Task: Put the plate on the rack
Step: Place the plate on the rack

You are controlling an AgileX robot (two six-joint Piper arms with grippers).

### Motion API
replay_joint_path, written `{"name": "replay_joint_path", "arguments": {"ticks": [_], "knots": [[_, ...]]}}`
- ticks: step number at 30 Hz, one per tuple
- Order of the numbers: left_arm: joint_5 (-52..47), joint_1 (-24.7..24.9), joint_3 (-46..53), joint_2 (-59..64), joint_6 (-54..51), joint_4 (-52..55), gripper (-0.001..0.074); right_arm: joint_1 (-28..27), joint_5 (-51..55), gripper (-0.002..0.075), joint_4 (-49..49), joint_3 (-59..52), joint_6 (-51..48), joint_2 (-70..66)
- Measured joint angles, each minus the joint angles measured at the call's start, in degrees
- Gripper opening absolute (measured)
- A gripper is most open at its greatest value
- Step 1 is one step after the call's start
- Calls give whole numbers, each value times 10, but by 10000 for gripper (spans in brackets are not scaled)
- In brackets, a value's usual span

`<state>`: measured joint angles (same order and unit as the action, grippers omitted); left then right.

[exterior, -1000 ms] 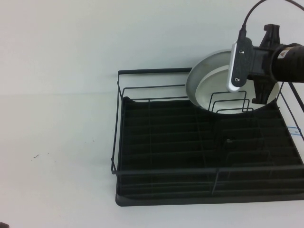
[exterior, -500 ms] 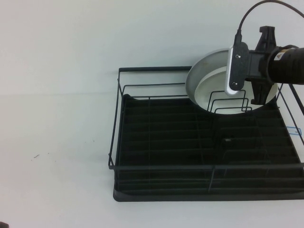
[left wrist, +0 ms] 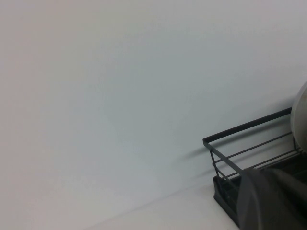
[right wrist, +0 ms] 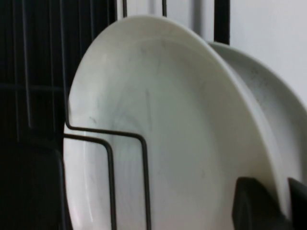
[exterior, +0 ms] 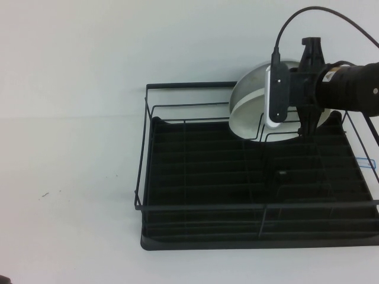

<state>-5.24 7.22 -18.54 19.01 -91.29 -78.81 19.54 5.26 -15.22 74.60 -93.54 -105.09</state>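
The black wire rack (exterior: pixel 144 148) stands at the middle right of the table. The glossy white plate (exterior: pixel 250 118) stands on edge at the rack's back right, among the upright divider loops (right wrist: pixel 144 167). The duller grey plate (exterior: pixel 246 80) stands right behind it. My right gripper (exterior: pixel 291 87) reaches in from the right and is shut on the white plate's (right wrist: pixel 158 120) rim, one finger on each side of it (right wrist: pixel 280 211). The grey plate (right wrist: pixel 273 96) shows just behind. My left gripper (left wrist: pixel 273 201) is a dark blur near the rack's corner (left wrist: pixel 249 127), away from the plates.
Bare white table lies to the left of the rack, and a white wall behind it. The rack's ribbed drip tray (exterior: pixel 201 177) holds nothing in front of the plates. A small blue mark (exterior: pixel 367 161) sits at the right edge.
My right gripper has moved left with the white plate, which now stands more upright against the grey plate. The rack has shifted slightly.
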Motion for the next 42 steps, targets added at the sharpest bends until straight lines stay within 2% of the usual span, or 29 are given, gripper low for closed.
{"name": "replay_joint_path", "arguments": {"ticks": [12,21,30,34,42], "knots": [[-3,0,0,0,0,-15,0,0,-6,123,-62,0,0,-1],[-10,0,0,0,0,-15,0,0,-27,221,-117,0,2,-2],[-13,0,0,0,0,-15,0,0,-72,426,-182,0,2,-2],[-13,0,0,0,0,-15,0,0,-76,454,-184,0,2,-2],[-13,0,0,0,-11,-15,0,0,-100,460,-200,0,2,1]]}}
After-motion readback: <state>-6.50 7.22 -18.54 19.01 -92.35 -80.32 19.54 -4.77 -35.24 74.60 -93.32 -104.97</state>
